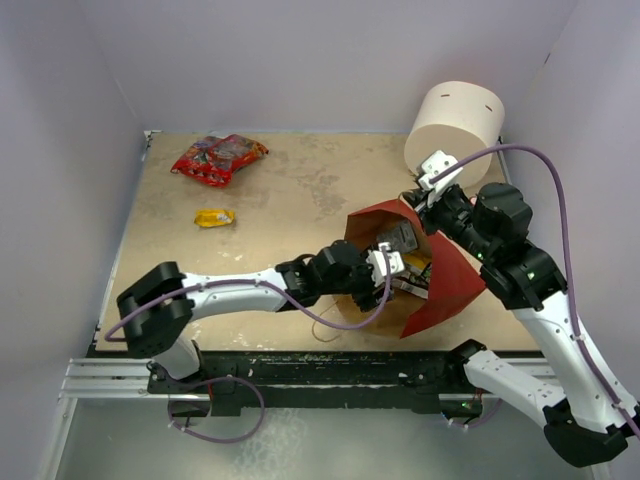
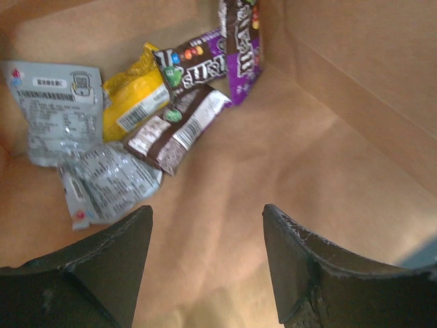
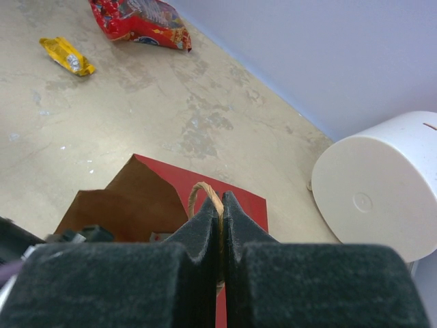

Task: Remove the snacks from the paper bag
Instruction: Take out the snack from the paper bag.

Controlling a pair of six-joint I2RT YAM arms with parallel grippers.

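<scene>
The red-brown paper bag (image 1: 440,285) lies open at the table's right. My left gripper (image 2: 207,239) is open and empty inside it, above the tan floor. Ahead of it lie a silver-grey packet (image 2: 106,181), a grey-white packet (image 2: 54,113), a yellow wrapper (image 2: 133,96), a brown candy packet (image 2: 179,126) and a dark purple candy packet (image 2: 239,48). My right gripper (image 3: 222,205) is shut on the bag's string handle (image 3: 203,193) and holds the top edge up. A red cartoon-printed bag (image 1: 218,158) and a yellow wrapper (image 1: 214,217) lie on the table at the far left.
A white cylinder (image 1: 455,125) stands at the back right, close behind the right gripper. Grey walls enclose the table on three sides. The bag's tan walls (image 2: 355,75) close in on the left gripper.
</scene>
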